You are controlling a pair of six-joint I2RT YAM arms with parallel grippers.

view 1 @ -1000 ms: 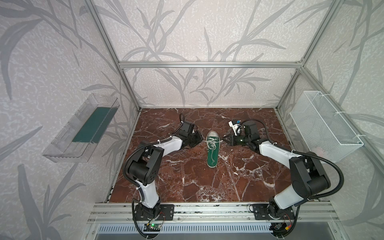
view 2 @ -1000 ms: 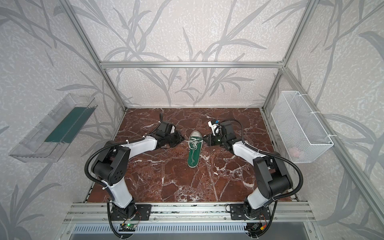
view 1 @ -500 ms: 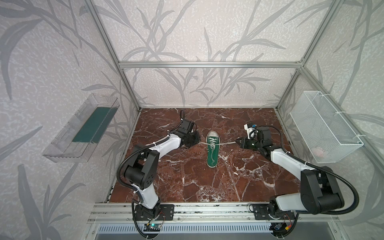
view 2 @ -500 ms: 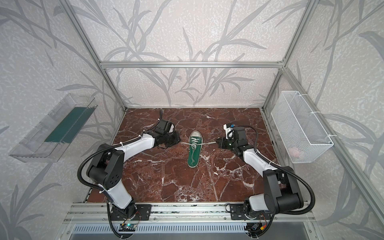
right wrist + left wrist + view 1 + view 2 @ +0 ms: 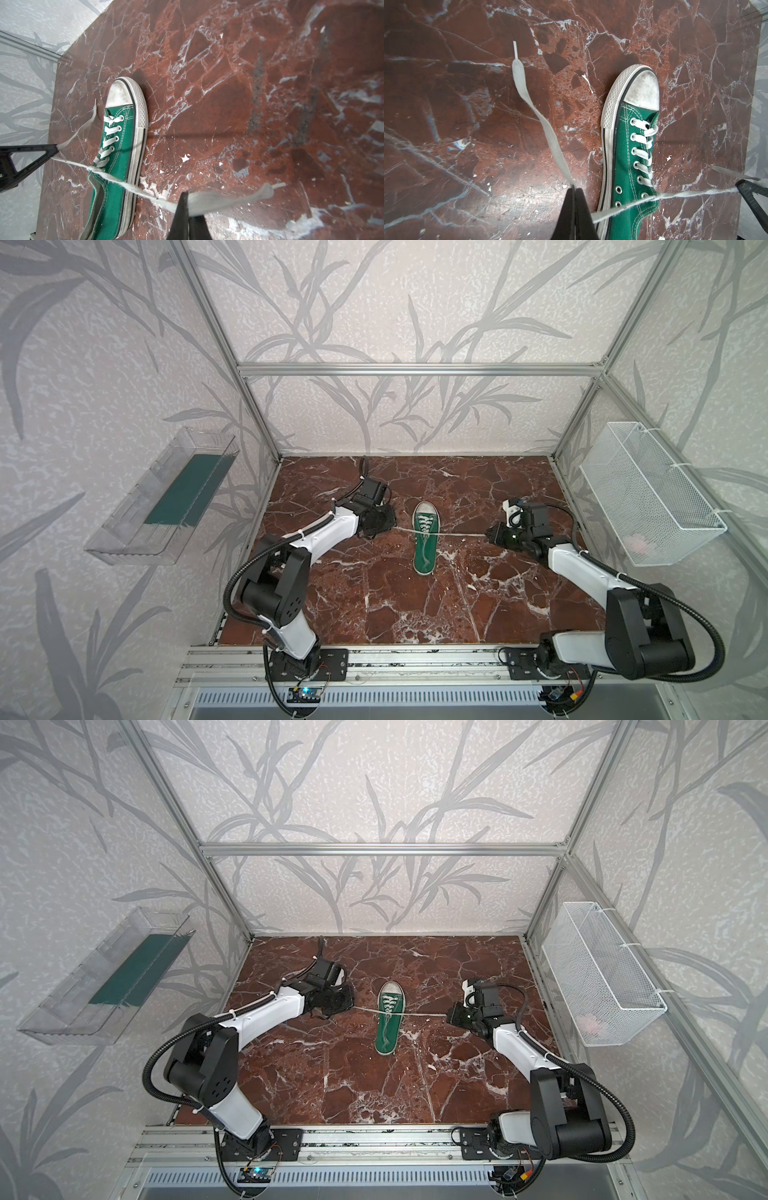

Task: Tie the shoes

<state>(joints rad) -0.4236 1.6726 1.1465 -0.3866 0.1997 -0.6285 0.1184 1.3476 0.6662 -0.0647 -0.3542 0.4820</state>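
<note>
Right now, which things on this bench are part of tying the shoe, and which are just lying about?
In the job: green canvas sneaker with white rubber toe cap; its long white flat laces; left gripper, shut on one lace end; right gripper, shut on the other.
Lying about: clear plastic bin hung on a side wall; white wire mesh basket hung on the opposite wall.

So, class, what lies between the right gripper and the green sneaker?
A taut white lace stretches from the sneaker to the shut right gripper, over bare marble tabletop; both top views show it.
</note>
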